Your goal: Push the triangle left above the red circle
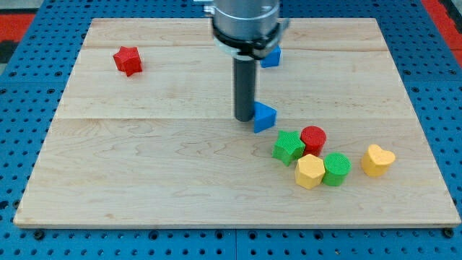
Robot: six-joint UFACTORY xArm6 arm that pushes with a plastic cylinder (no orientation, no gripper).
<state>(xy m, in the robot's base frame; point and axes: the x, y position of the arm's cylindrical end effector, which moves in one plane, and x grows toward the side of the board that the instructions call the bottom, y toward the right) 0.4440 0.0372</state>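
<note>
as the camera view shows it, my tip [244, 118] stands on the wooden worktop [144, 173] near the centre, touching or just beside the left face of the blue triangle [264, 116]. there is no gripper on this arm, so no open or closed state applies; the dark rod descends from a grey cylindrical mount at the view's top.

the blue triangle lies immediately to the view's right of my tip. the red circle [313, 136] sits to the view's lower right of the triangle, near but apart from it.

a cluster surrounds the red circle: the green star-like block [289, 147] lies just to its left, touching or nearly touching; the yellow hexagon [310, 171] lies below it; the green circle [336, 169] lies to its lower right, beside the yellow hexagon. the yellow heart [377, 159] rests further to the view's right, apart from the cluster.

a second blue block [271, 57] is partly hidden behind the mount at the view's top; its shape cannot be determined. the red star [128, 60] lies at the view's upper left, well apart from all other blocks.
</note>
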